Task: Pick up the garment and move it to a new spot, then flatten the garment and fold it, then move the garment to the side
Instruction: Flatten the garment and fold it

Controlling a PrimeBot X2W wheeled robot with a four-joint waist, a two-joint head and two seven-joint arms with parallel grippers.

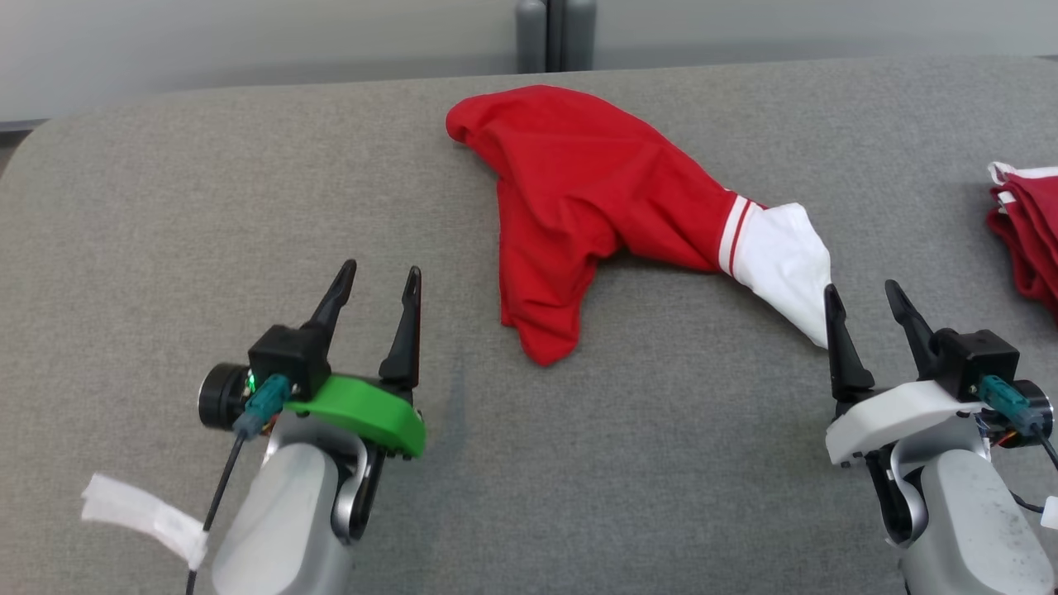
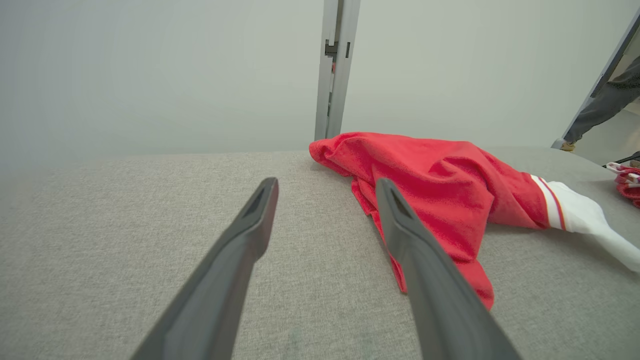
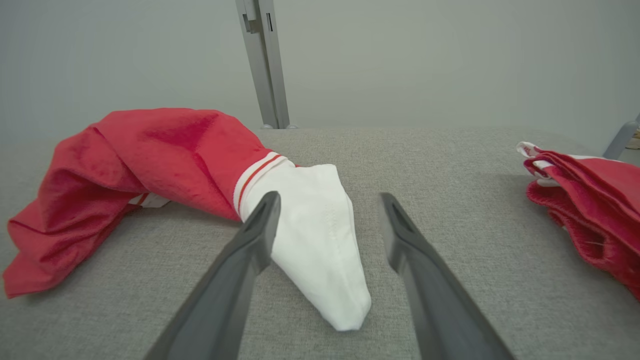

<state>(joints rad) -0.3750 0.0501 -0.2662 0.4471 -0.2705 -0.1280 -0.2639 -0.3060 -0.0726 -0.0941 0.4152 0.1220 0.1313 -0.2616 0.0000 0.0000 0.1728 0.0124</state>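
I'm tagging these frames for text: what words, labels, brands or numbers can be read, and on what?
None readable.
The red and white garment shows stripes, no lettering.
The white tape tag on the cable looks blank.
The folded red garment at the right shows no print.

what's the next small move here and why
Probably move the left gripper forward to the garment's far left end, which lies ahead of its open jaws. The garment is bunched on the table, so it needs an end held before it can be spread.
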